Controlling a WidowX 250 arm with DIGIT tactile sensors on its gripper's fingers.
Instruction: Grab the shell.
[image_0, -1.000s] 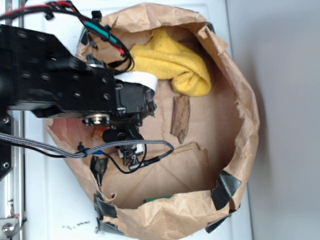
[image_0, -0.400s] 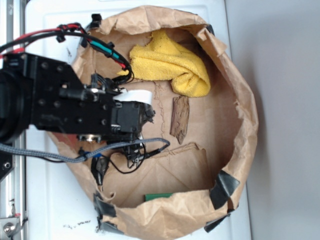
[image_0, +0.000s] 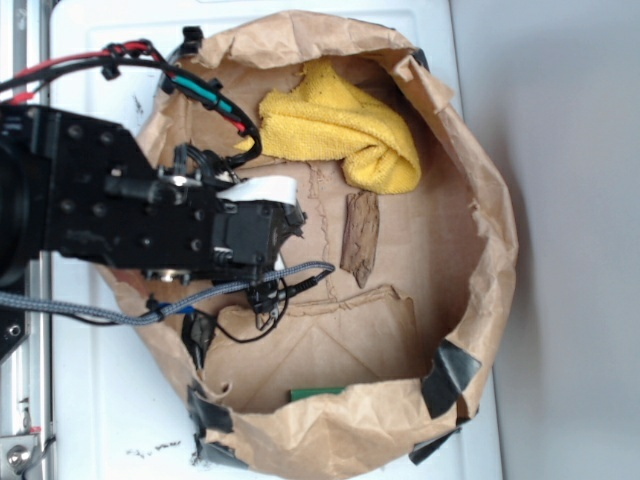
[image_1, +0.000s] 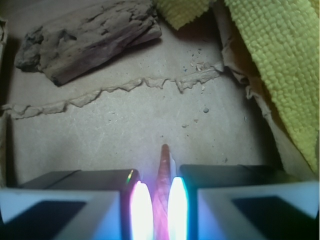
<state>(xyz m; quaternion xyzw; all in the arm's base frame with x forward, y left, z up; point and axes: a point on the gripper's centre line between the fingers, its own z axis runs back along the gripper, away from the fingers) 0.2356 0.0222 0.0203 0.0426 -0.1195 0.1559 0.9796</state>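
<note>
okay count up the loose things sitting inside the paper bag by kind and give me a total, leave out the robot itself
Shell, held between the gripper fingers: 1
Bark piece: 1
Yellow cloth: 1
Green item at the bag's lower edge, mostly hidden: 1
Total: 4

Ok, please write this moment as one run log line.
phase: grasp | gripper: shut on shell | shell tip: protrudes forward | bark piece: untouched | yellow cloth: apart

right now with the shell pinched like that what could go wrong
The gripper holds the shell between glowing pads, only its narrow pointed tip showing past them; it may slip or swivel when lifted. The exterior view hides the grasp behind the arm. The torn paper edge just ahead could snag it.
</note>
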